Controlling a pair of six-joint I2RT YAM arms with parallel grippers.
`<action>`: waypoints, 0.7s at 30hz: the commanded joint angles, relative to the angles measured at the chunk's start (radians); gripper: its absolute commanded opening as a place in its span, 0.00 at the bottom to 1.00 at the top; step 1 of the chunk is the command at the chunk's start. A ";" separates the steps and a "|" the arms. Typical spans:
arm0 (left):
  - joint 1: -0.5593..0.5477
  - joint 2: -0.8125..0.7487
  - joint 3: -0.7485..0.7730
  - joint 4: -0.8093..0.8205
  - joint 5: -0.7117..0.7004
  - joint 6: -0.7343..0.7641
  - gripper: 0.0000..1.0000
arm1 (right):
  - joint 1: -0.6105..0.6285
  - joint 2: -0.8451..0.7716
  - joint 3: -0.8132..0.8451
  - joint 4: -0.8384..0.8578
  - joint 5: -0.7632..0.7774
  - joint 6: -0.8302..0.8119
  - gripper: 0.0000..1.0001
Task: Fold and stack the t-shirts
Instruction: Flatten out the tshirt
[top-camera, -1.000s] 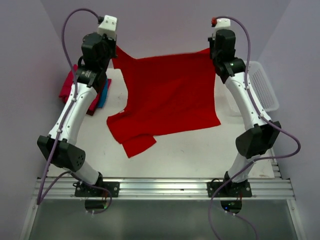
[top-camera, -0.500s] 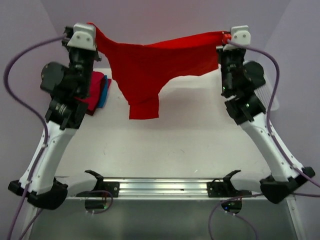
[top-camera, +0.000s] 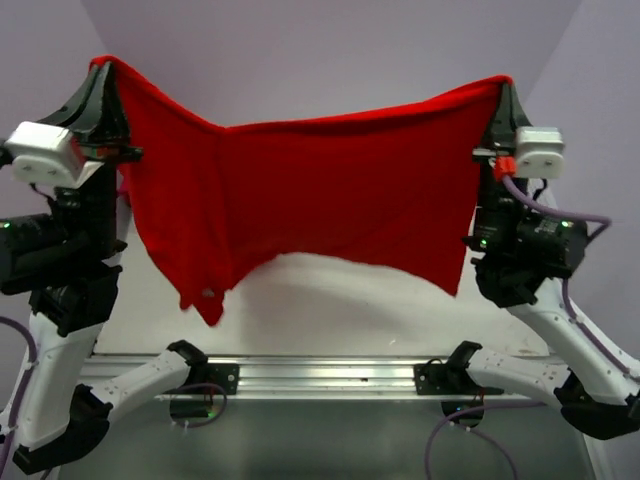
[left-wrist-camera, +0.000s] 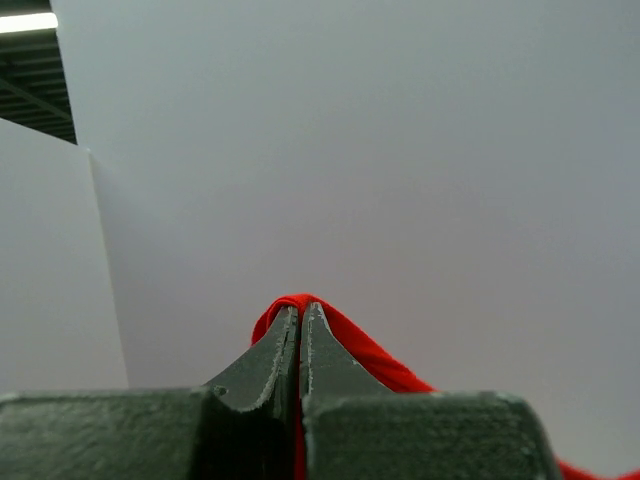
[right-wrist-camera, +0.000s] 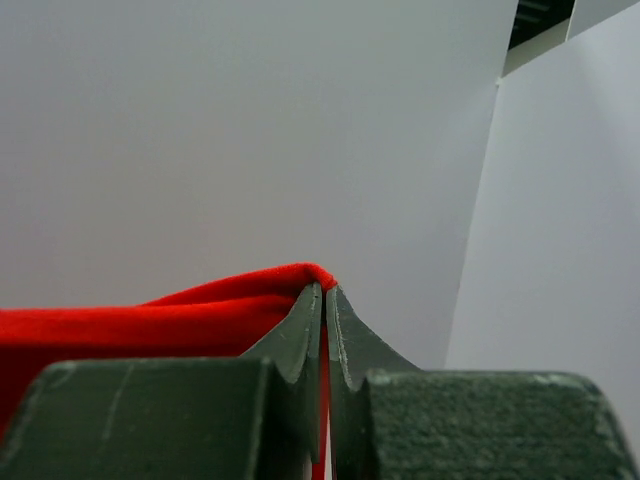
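Pale lilac walls (top-camera: 330, 50) close in a white table (top-camera: 320, 300). A metal rail (top-camera: 320, 375) runs along the table's near edge, where the two arm bases are bolted. From the rail both arms rise steeply, the left arm (top-camera: 60, 260) at the left edge of the overhead view and the right arm (top-camera: 520, 250) at the right.

Between them, high above the table, hangs the bright red t-shirt (top-camera: 320, 200), spread wide like a banner. Its long axis runs left to right, from one grip to the other. The held upper edge dips in a shallow sag at the middle, and the cloth drops from it toward the table. The lower edge hangs free and is uneven. At the lower left it narrows to a point with a small pale mark (top-camera: 207, 293) near the tip. At the lower right it ends in a blunt corner, and between the two it arches upward. The cloth is plain, with soft folds down its left side.

The left end effector (top-camera: 100, 70) points upward and is clamped on the upper left corner. In its wrist view the dark fingers (left-wrist-camera: 270, 355) meet with only a thin red line between them, and a fold of cloth (left-wrist-camera: 350, 345) peeks over the tips. The right end effector (top-camera: 503, 88) also points upward, pinched tight on the upper right corner. There its fingers (right-wrist-camera: 295, 330) close on the red edge (right-wrist-camera: 200, 310), which trails off to the left against the far wall.
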 joint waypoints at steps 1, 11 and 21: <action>-0.005 0.097 -0.027 0.007 -0.021 0.031 0.00 | -0.010 0.154 0.010 0.077 0.079 -0.088 0.00; 0.187 0.396 -0.001 0.073 0.049 -0.105 0.00 | -0.347 0.572 0.341 -0.356 0.042 0.346 0.00; 0.268 0.475 0.058 0.071 0.067 -0.113 0.00 | -0.399 0.524 0.363 -0.332 -0.008 0.399 0.00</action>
